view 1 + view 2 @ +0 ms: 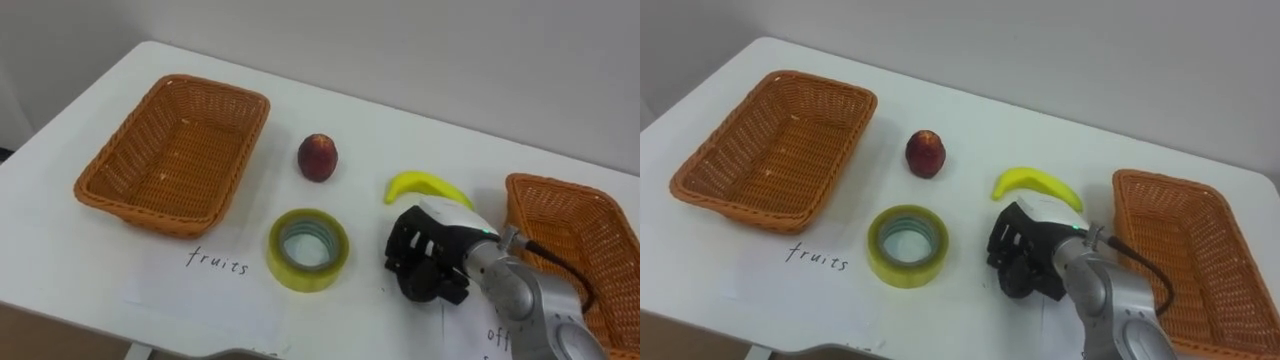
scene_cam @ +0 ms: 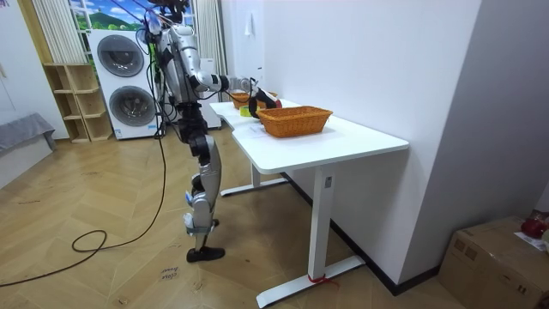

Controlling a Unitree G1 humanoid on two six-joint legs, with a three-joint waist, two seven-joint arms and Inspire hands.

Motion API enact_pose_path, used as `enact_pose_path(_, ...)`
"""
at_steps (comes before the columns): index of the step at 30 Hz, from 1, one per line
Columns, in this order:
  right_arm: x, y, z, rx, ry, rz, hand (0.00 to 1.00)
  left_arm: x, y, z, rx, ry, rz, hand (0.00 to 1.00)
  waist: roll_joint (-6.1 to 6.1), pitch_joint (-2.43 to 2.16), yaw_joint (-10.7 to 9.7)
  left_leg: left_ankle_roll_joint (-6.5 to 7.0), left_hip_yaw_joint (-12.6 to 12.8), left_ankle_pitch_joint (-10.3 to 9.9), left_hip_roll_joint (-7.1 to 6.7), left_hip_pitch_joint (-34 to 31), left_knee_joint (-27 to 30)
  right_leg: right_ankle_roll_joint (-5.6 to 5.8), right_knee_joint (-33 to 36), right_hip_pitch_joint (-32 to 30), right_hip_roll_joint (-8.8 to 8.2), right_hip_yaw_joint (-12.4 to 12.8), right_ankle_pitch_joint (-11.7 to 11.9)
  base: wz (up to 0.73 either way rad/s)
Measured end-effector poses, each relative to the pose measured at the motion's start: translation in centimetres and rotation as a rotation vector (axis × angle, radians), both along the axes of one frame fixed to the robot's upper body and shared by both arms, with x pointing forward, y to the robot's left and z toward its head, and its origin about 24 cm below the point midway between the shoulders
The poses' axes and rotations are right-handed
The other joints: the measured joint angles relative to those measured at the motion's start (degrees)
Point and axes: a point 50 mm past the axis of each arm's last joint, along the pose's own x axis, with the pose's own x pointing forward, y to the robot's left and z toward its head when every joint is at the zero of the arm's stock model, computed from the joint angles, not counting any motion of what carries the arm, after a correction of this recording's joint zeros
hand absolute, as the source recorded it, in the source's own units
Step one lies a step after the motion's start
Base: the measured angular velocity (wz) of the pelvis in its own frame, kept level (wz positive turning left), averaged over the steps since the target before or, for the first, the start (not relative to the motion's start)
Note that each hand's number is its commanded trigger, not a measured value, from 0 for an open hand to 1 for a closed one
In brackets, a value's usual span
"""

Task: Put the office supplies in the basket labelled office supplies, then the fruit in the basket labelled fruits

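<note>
1. Looking down at the white table (image 1: pixel 60 150), you find the right hand (image 1: pixel 430 258) low over it, just below the banana (image 1: pixel 428 187), between the tape roll (image 1: pixel 308 250) and the right basket (image 1: pixel 520 215); the hand is dark and bunched, and you cannot tell if it is apart, together or clamped on something
2. By my judgement the step in hand is to take the dark round thing under the right hand to the right basket; the banana, for later, belongs with the red fruit (image 1: pixel 318 157) in the left basket (image 1: pixel 140 208), well apart on the other side
3. Approach the banana across its middle, where the curve is thickest; its skin is smooth, so it may slip or turn under a bad hold
4. Carry it above the tape roll, not through it; this roll is a glossy yellowish ring lying flat, and it probably slides easily
5. Both baskets are rough woven wicker with sloping walls; the left one is empty, so lower the fruit well inside, away from the rim
</note>
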Motion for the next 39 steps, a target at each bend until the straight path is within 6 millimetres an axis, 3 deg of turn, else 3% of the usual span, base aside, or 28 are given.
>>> enact_pose_path(10, 0.1, -0.2, 0.4, 0.049, -0.025, -0.002, 1.00, 0.0, 0.0, 0.1, -0.007, -0.028, -0.009, 0.00, 0.29, 0.03, -1.0, 0.04, 0.1, 0.0, -0.07, 0.0, -0.1, 0.00, 0.0, 0.0, -0.07, 0.3, 0.0, 0.00)
enact_pose_path(17, 0.7, -1.6, 2.6, 0.096, -0.123, -0.022, 1.00, -0.7, 0.0, 0.1, -0.020, -0.041, 0.029, 0.00, 1.81, 0.96, -2.8, 0.21, 0.4, 0.1, -0.21, -0.5, 0.2, 0.05, 0.1, -0.4, -0.27, 0.4, 0.0, 0.00)
enact_pose_path(22, 1.2, -3.0, 5.0, 0.152, -0.266, -0.077, 1.00, -1.9, 0.2, 0.0, -0.023, -0.040, 0.074, 0.00, 2.38, 0.52, -2.9, 0.26, 1.3, 0.2, -0.15, 0.5, 0.0, 0.05, 0.1, -0.3, -0.23, 1.4, 0.0, -0.10)
enact_pose_path(31, 1.5, -3.3, 5.9, 0.215, -0.319, -0.104, 1.00, -2.9, 0.2, -0.1, -0.025, -0.021, 0.098, 0.00, 1.35, 0.02, -3.2, 0.27, 1.7, 0.2, -0.13, 1.1, -0.9, 0.08, 0.1, 0.1, -0.23, 1.5, 0.0, -0.02)
enact_pose_path(34, 1.8, -3.5, 6.8, 0.245, -0.371, -0.119, 1.00, -3.4, 0.3, -0.1, -0.027, -0.009, 0.111, 0.00, 0.37, 0.25, -3.4, 0.27, 1.6, 0.2, -0.13, 1.0, -0.6, 0.08, 0.1, 0.1, -0.23, 1.5, 0.0, 0.00)
enact_pose_path(39, 1.7, -3.7, 8.7, 0.275, -0.502, -0.135, 1.00, -4.0, 0.4, -0.3, -0.040, 0.015, 0.127, 0.00, 0.19, 0.33, -3.4, 0.28, 1.5, 0.2, -0.15, 1.0, -0.6, 0.15, 0.1, 0.2, -0.24, 1.5, 0.1, 0.00)
